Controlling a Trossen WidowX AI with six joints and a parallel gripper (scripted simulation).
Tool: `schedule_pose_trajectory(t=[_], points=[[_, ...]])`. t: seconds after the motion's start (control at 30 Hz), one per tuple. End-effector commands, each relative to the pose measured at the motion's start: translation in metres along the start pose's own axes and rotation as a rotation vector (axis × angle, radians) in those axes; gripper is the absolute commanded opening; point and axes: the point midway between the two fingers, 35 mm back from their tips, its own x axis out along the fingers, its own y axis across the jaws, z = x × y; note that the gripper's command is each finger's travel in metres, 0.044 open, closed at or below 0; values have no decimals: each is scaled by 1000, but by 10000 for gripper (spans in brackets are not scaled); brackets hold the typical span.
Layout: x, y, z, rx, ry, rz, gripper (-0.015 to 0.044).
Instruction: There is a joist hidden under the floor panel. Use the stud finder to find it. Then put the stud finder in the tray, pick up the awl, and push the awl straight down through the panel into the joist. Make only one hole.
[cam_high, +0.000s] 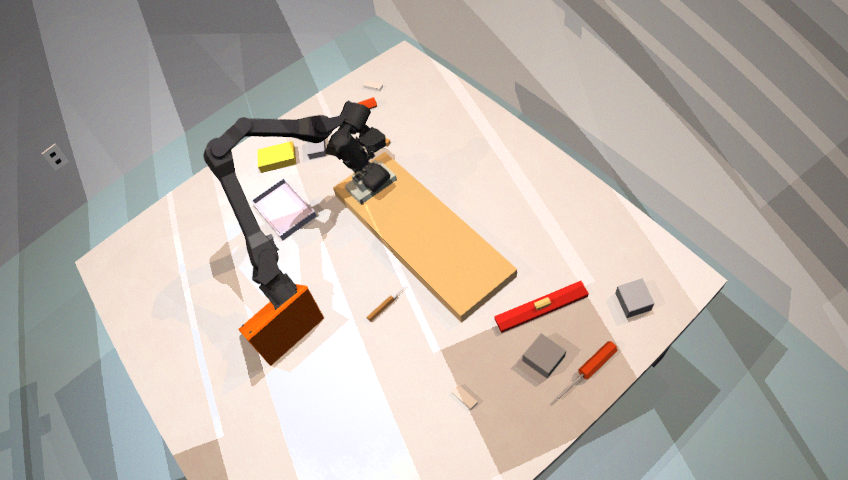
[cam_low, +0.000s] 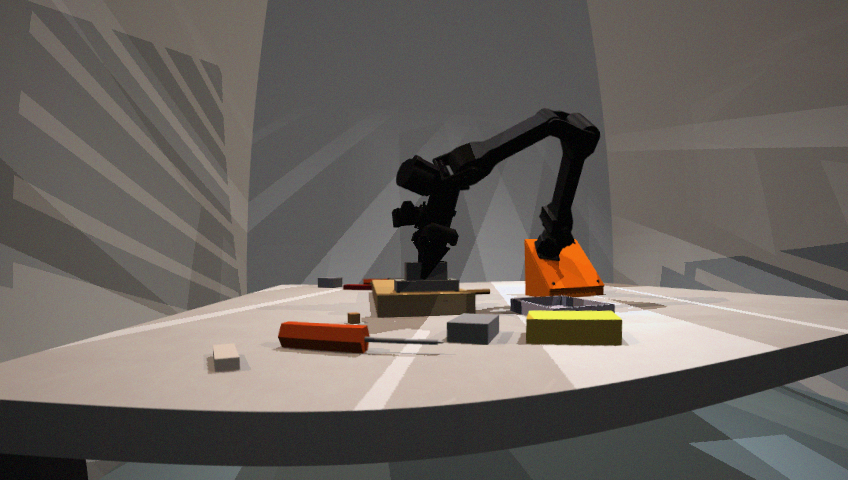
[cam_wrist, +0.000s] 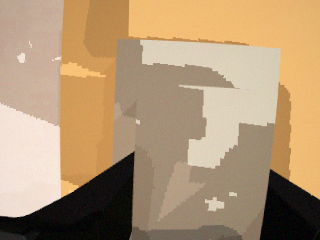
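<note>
My gripper (cam_high: 371, 176) (cam_low: 425, 274) (cam_wrist: 192, 163) is shut on the grey stud finder (cam_high: 357, 189) (cam_low: 426, 286) (cam_wrist: 200, 115), which sits flat on or just above the floor panel (cam_high: 440, 243) (cam_low: 425, 304) (cam_wrist: 210, 20) near its far left end. No lit lamp shows on the stud finder; parts of it are hidden by the fingers. No hole shows in the visible part of the panel. The shallow tray (cam_high: 282, 208) (cam_low: 523, 306) stands left of the panel and holds nothing. The awl (cam_high: 380, 308) lies on the table, its wooden handle away from the panel and its thin spike towards it.
A yellow block (cam_high: 276, 155) (cam_low: 574, 327) and a grey block (cam_high: 315, 149) (cam_low: 473, 328) lie beyond the tray. A red level (cam_high: 565, 297), more grey blocks (cam_high: 634, 297) (cam_high: 543, 355) and an orange-red screwdriver (cam_high: 596, 359) lie past the panel's near end. Another screwdriver (cam_low: 324, 337) lies behind the arm.
</note>
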Motion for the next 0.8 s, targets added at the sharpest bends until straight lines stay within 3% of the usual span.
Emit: schedule_pose_trajectory(t=[0.0,0.77], points=[[0,10,-2,-10,3,11,0],[0,-13,-1,-10,4,10,0]])
